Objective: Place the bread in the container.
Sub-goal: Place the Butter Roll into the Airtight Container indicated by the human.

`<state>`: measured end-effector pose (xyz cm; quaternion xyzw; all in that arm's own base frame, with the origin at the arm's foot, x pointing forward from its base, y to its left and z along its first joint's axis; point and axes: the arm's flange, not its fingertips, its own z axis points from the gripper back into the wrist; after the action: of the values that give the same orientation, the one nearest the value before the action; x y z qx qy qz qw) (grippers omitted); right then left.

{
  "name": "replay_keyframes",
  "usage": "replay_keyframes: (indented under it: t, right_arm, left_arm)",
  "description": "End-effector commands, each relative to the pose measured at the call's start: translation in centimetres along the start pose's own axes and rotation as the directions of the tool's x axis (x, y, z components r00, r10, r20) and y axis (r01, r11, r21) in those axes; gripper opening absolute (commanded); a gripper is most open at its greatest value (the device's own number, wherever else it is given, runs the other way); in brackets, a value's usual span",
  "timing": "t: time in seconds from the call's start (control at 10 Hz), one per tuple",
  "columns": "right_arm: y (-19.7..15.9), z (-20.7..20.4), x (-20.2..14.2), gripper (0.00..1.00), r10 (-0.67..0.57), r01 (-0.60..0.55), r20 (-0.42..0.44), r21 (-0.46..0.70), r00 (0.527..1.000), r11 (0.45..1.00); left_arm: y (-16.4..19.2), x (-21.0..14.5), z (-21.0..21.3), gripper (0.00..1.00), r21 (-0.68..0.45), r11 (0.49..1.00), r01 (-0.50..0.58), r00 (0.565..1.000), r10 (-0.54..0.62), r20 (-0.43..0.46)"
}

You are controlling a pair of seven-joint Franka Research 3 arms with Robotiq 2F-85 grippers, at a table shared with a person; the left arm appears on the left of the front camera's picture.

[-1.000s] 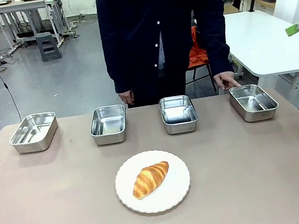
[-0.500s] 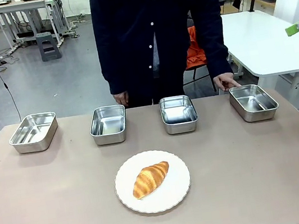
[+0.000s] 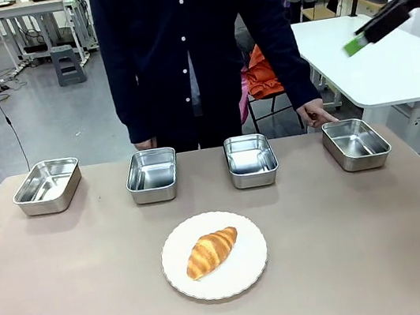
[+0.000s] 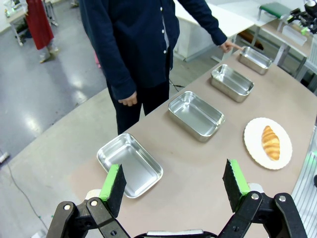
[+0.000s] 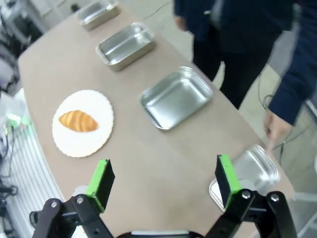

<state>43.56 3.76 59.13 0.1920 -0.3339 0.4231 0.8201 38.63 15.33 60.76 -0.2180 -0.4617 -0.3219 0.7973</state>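
Observation:
The bread, a golden croissant, lies on a round white plate at the table's near middle. Along the far edge stand several alike steel trays; the person's finger points at the container at the right end. My right gripper hangs high at the upper right, far from the bread. Seen from its own wrist, the right gripper is open and holds nothing, high by the table's right end. My left gripper is also open with nothing in it, high over the table's left end, with the bread far off.
The other trays stand spaced in a row. A person in a dark shirt stands at the far edge. A white table is behind on the right. Bare tabletop surrounds the plate.
My right gripper has swung in from the right edge, further left into the front view. The person has shifted to the left, the pointing hand still at the right-end tray.

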Motion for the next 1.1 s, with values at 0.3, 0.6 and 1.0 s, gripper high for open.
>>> replay_keyframes:
  t: [0.3, 0.6, 1.0]
  right_arm:
    - [13.3, -12.6, 0.2, 1.00, 0.466, -0.406, -0.141, 0.318, 0.874, 0.857]
    - [15.6, -17.5, -4.2, 1.00, 0.620, -0.512, -0.124, 0.452, 0.775, 0.730]
    - [17.4, -16.1, -1.5, 1.00, 0.545, -0.444, -0.159, 0.417, 0.823, 0.793]
  left_arm:
    - [0.0, -0.1, 0.2, 1.00, -0.006, 1.000, 0.003, 1.000, -0.003, 0.010]
    - [0.0, -0.1, 0.2, 1.00, -0.006, 1.000, 0.003, 1.000, -0.003, 0.010]
    - [0.0, -0.1, 0.2, 1.00, -0.006, 1.000, 0.003, 1.000, -0.003, 0.010]
